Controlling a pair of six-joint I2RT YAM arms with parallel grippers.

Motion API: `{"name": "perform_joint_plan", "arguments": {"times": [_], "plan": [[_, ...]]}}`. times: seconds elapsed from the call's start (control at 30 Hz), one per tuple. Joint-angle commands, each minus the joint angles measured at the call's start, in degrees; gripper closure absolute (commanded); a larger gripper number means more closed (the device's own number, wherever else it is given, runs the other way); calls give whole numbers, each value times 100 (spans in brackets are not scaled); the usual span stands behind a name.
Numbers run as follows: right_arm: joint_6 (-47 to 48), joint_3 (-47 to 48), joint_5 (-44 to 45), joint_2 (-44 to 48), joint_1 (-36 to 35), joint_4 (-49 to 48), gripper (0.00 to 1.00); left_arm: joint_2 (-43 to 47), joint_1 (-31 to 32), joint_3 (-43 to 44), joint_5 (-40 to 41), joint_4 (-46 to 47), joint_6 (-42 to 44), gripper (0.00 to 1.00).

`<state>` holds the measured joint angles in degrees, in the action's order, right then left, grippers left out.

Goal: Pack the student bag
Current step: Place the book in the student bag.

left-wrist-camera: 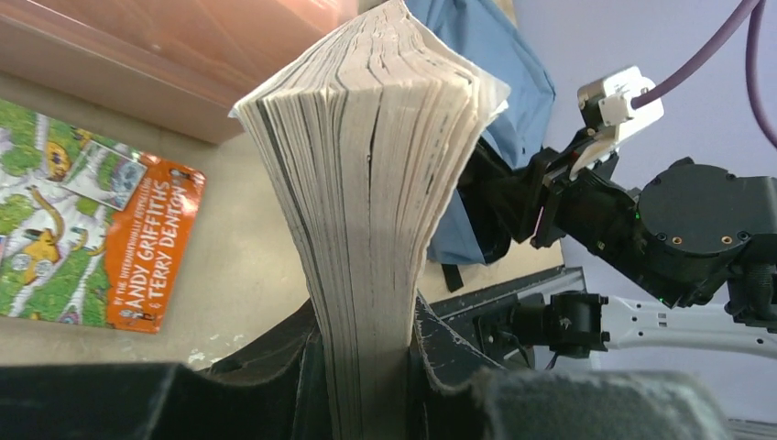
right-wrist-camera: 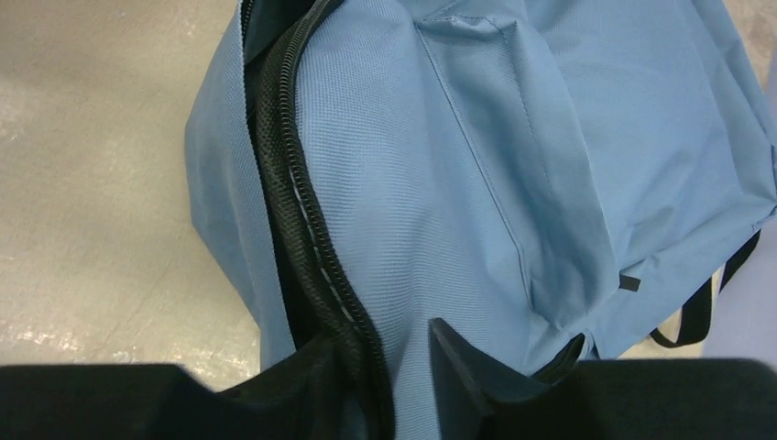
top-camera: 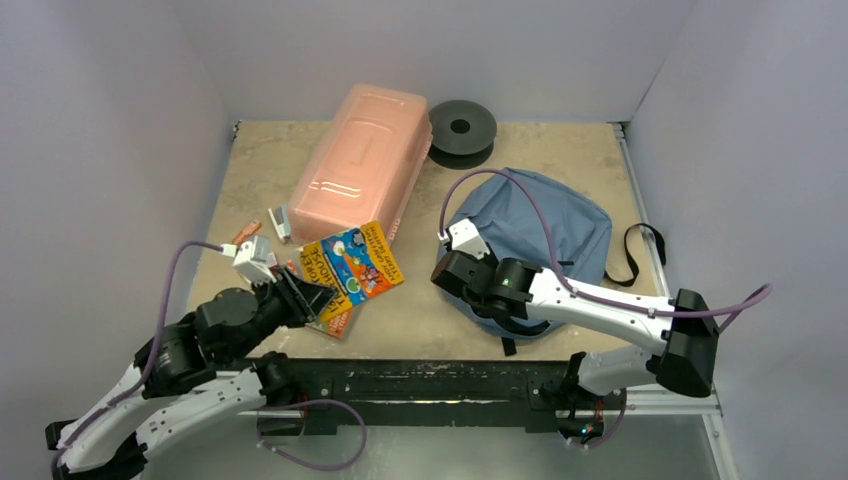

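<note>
Counted: one soft blue-grey fabric backpack (top-camera: 540,225), flat at beige table's (top-camera: 260,170) right; one translucent pink plastic box (top-camera: 360,160); one black spool (top-camera: 462,128); two books. Clamped upright in left gripper (left-wrist-camera: 366,348): thick paperback (left-wrist-camera: 366,183). Flat beside: colourful paperback (top-camera: 355,262). Astride backpack's zipper: right gripper (right-wrist-camera: 385,357), narrowed, hold unclear.

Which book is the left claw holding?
The thick book standing page-edge up in the left claw; the colourful-covered book lies flat on the table.

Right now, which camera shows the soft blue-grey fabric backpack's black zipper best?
Right wrist: the zipper runs close-up down the backpack. In top view the right arm hides it; the left wrist shows only blue fabric behind its thick book.
</note>
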<state>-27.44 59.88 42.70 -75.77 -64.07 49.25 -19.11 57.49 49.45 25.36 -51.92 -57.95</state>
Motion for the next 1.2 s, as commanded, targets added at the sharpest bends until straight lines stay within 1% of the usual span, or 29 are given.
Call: {"name": "perform_joint_plan", "arguments": {"times": [0.0, 0.03, 0.1, 0.17, 0.27, 0.3, 0.37, 0.43, 0.47, 0.5, 0.57, 0.67, 0.77, 0.83, 0.9, 1.07, 1.17], "plan": [[-117, 133, 357, -94, 36, 32, 66, -368, -1, -187, -601, 1096, -240, 100], [-121, 142, 412, -175, 47, 25, 74, -471, -1, -276, -738, 1307, -314, 100], [-135, 197, 549, -322, 144, 4, 100, -758, -1, -531, -1195, 1959, -526, 100], [-84, 420, 510, -360, 327, 48, 100, -1133, -1, -731, -1641, 2642, -771, 100], [87, 957, 414, -93, 520, 116, 100, -1814, -1, -878, -2062, 3503, -1264, 100], [206, 1099, 278, 49, 631, 35, 100, -2015, 17, -906, -2076, 3704, -1443, 100], [556, 1269, -464, 317, 1065, -252, 100, -2425, 121, -938, -1827, 4114, -1729, 100], [556, 1283, -1077, 543, 1515, -551, 100, -2846, 203, -968, -1544, 4360, -2241, 100], [556, 1299, -1248, 617, 1699, -595, 100, -3062, 209, -991, -1520, 4609, -2485, 100], [823, 1334, -1400, 663, 1841, -605, 100, -3319, 228, -1001, -1517, 4990, -2665, 100], [863, 1373, -1543, 728, 2039, -607, 100, -3831, 283, -846, -1448, 5472, -3040, 100], [826, 1429, -1590, 809, 2122, -590, 100, -4523, 341, -401, -1396, 5440, -3507, 100], [815, 1429, -1711, 894, 2150, -644, 100, -4992, 429, -154, -1253, 5818, -3709, 100], [817, 1437, -1793, 914, 2146, -662, 100, -5316, 484, 145, -1102, 5662, -3807, 100], [834, 1468, -1866, 915, 2145, -658, 100, -5613, 516, 353, -891, 5770, -3798, 100], [925, 1598, -1944, 993, 2145, -612, 100, -6574, 526, 824, -689, 6097, -3921, 100], [1025, 1678, -2173, 1051, 2149, -619, 100, -7181, 526, 1107, -339, 6341, -3800, 100]]}}
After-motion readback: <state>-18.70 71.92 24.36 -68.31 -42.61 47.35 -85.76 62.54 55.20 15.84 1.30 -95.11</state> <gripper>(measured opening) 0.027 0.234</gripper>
